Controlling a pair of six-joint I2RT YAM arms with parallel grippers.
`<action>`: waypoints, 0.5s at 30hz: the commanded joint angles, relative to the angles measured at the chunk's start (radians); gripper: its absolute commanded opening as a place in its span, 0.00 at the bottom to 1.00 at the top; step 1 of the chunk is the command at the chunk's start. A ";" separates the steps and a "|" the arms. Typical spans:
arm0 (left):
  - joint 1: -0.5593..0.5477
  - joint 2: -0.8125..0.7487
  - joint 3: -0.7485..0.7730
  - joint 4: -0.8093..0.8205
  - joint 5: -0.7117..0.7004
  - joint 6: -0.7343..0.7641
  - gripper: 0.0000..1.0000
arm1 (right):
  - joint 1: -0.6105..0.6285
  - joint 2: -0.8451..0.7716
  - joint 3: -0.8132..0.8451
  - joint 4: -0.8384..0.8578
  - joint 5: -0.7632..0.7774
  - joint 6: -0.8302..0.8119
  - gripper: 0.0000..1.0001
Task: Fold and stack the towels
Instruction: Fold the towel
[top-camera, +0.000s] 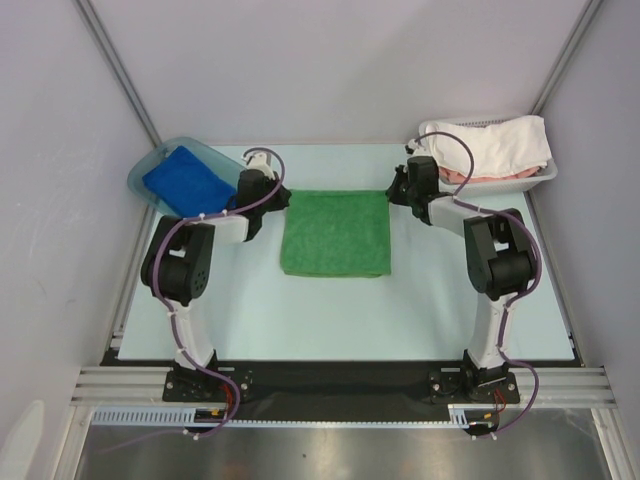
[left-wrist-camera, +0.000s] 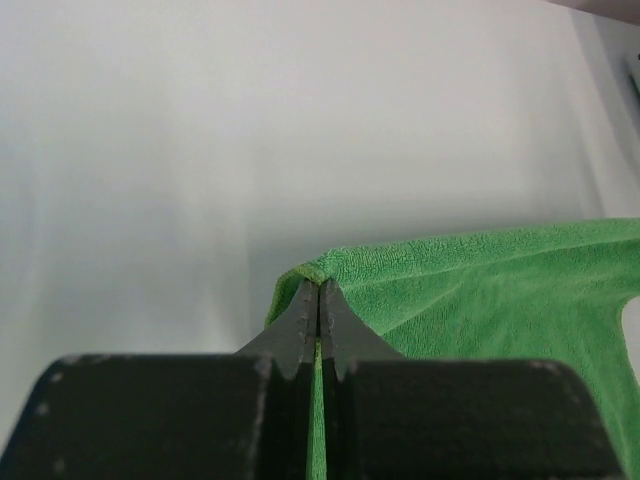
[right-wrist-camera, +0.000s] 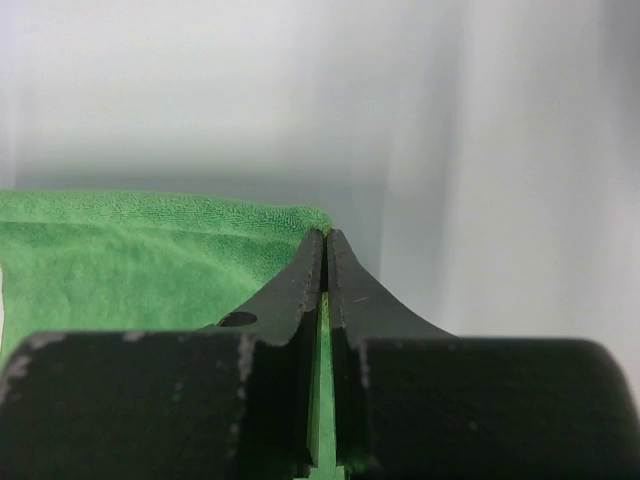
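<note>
Both arm bases (top-camera: 200, 380) are sitting at the bottom of the overhead view, and the arms are reaching up the frame over the pale counter (top-camera: 350, 320). The green towel (top-camera: 335, 235) is lying as a flat rectangle in the middle of the counter. The left pincer (top-camera: 278, 197) is meeting the towel's upper left corner, and the right pincer (top-camera: 397, 190) is meeting its upper right corner. In the upper left of the frame, the blue towel (top-camera: 185, 180) is resting inside a translucent bin (top-camera: 150, 165), just beside the left arm. In the upper right, a white basket (top-camera: 545, 172) is holding a white cloth (top-camera: 495, 140) and a pinkish item (top-camera: 455, 175).

Turning to the left wrist view, the left pincer (left-wrist-camera: 318, 290) is filling the bottom of the frame with its jaws pressed together. It is pinching a corner of the green towel (left-wrist-camera: 480, 290), and a strip of green is showing between the jaws. The cloth is spreading away to the right of the frame, with its pinched corner peaking slightly above the counter.

From the right wrist view, the right pincer (right-wrist-camera: 326, 240) is likewise clamping fully down on a corner of the green towel (right-wrist-camera: 150, 250). A sliver of green is showing in the slit between the jaws, and the towel is stretching off to the left of the frame.
</note>
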 joint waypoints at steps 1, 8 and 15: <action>-0.012 -0.081 -0.069 0.153 0.006 0.037 0.00 | 0.009 -0.083 -0.035 0.069 0.003 0.016 0.02; -0.029 -0.159 -0.173 0.184 0.000 0.030 0.01 | 0.020 -0.180 -0.160 0.100 -0.005 0.053 0.02; -0.029 -0.219 -0.221 0.080 0.007 -0.031 0.02 | 0.028 -0.260 -0.271 0.089 0.002 0.073 0.01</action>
